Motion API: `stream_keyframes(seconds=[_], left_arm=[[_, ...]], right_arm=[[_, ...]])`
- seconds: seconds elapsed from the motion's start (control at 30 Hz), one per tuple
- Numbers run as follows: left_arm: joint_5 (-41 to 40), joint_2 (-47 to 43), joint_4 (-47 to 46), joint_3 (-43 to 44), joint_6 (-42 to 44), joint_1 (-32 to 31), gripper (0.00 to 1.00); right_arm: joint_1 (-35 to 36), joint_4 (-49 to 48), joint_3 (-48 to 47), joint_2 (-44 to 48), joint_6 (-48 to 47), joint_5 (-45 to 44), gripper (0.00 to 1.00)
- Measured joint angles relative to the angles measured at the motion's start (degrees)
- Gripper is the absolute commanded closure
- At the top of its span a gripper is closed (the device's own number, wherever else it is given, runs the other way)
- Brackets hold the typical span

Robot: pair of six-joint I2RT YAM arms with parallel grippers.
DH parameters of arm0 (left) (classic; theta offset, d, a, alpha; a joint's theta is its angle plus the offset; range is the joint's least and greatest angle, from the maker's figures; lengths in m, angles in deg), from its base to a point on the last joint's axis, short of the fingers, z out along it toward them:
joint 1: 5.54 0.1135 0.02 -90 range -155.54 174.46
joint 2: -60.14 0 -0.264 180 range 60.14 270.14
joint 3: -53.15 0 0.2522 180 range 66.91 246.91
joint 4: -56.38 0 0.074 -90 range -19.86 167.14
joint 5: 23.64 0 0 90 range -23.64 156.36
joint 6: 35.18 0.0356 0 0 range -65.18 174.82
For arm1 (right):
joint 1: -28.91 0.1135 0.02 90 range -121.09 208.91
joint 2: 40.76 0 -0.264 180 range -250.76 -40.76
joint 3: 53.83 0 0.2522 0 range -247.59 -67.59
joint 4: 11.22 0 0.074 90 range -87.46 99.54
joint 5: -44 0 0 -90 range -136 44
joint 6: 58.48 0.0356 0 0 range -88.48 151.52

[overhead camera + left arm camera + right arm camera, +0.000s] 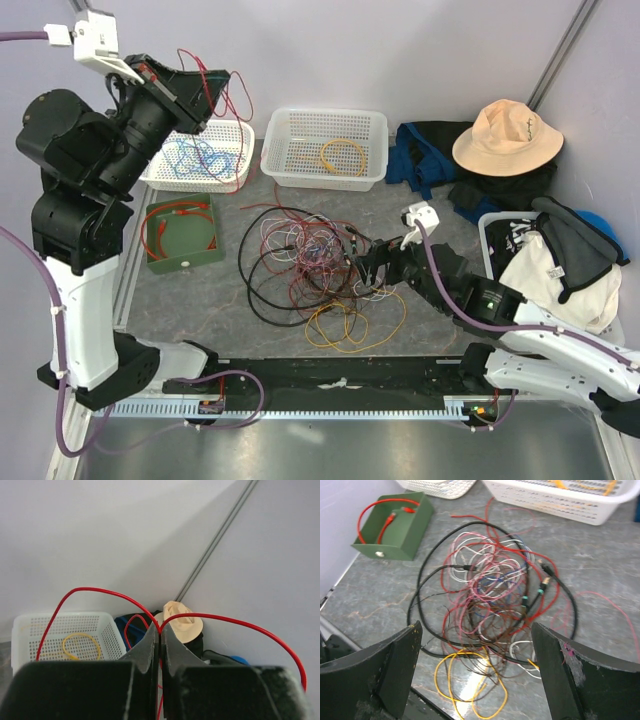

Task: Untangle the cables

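Observation:
A tangle of cables (pixel 310 262) lies mid-table: red, white, maroon and blue wires, a thicker black loop and a yellow wire (pixel 345 325) at the near side. It also shows in the right wrist view (pixel 495 595). My left gripper (pixel 205 85) is raised at the back left, shut on a red wire (pixel 215 616) that loops out to both sides of the fingertips. My right gripper (pixel 372 262) is open and empty at the tangle's right edge, well above it; the yellow wire (pixel 470 680) lies on the table below.
A green box (pixel 182 232) holds an orange-red cable. The left white basket (pixel 200 155) holds blue wires; the right white basket (pixel 325 148) holds a yellow one. A tan hat (pixel 505 135), dark clothes and a bin (pixel 545 262) fill the right side.

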Motion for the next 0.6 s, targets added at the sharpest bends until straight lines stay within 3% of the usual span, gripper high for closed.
stream_keyframes(seconds=[0.37, 0.6], left_arm=[[-8.8, -3.7, 1.1, -23.5, 0.0, 0.5, 0.98], [-12.8, -3.3, 0.4, -38.3, -0.3, 7.0, 0.98]], right_arm=[[0.0, -4.3, 1.8, 0.3, 0.7, 2.2, 0.02], [0.0, -4.2, 3.5, 1.8, 1.5, 2.1, 0.02]])
